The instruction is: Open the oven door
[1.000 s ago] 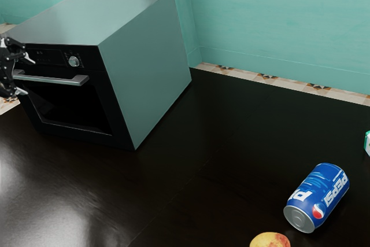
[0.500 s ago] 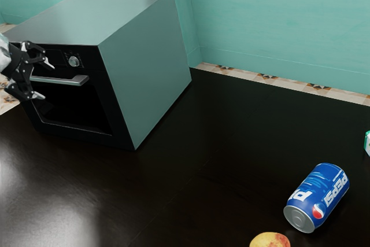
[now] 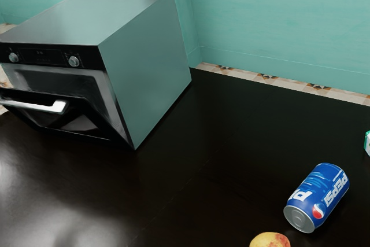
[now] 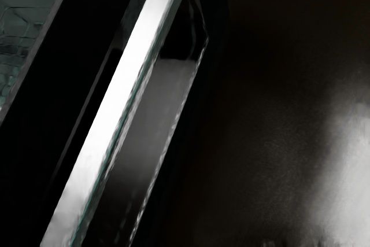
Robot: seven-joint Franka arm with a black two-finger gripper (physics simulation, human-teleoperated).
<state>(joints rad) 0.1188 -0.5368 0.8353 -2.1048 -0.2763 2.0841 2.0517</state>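
Note:
The oven point(image 3: 144, 67) stands at the exterior view's left, its front toward the lower left. Its door point(image 3: 87, 121) is partly open, tilted outward and down from the top, with a gap above it into the oven. A pale metal handle point(image 3: 43, 107) runs along the door's upper part. In the wrist view the bright handle point(image 4: 110, 108) crosses diagonally close to my hand, in front of the dark door point(image 4: 150, 125).
On the dark table point(image 3: 191, 195) a blue Pepsi can point(image 3: 318, 196) lies on its side at the exterior view's lower right. A yellow-red fruit point(image 3: 270, 240) sits at the lower edge, and a small green-white item point(image 3: 367, 143) at the right edge.
The oven door has swung outward and down from its upright position, taking the handle lower and toward the exterior view's left. My gripper has moved out past the exterior view's left edge.

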